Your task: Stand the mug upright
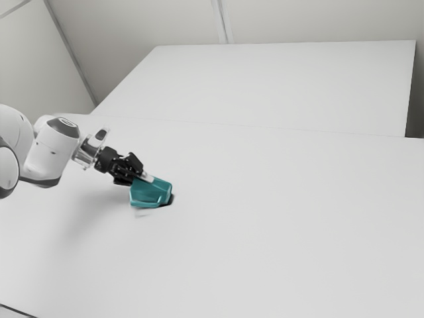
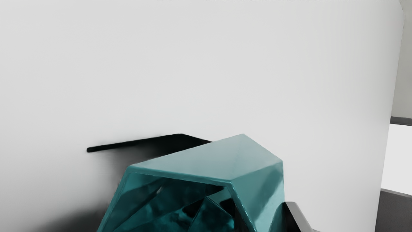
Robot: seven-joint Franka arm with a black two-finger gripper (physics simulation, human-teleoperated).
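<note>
Bright, diffuse light washes the table (image 1: 278,225) nearly white. Below my arm (image 1: 56,152) spreads a broad, soft grey shadow (image 1: 86,215). Beside the mug (image 1: 151,193) I see a blacker, crisp-edged shadow (image 2: 157,144); pale glare whitens the mug's outer facet, and its inside is dim.

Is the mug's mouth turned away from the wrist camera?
No, the wrist view looks in through the open mouth of the teal mug.
</note>
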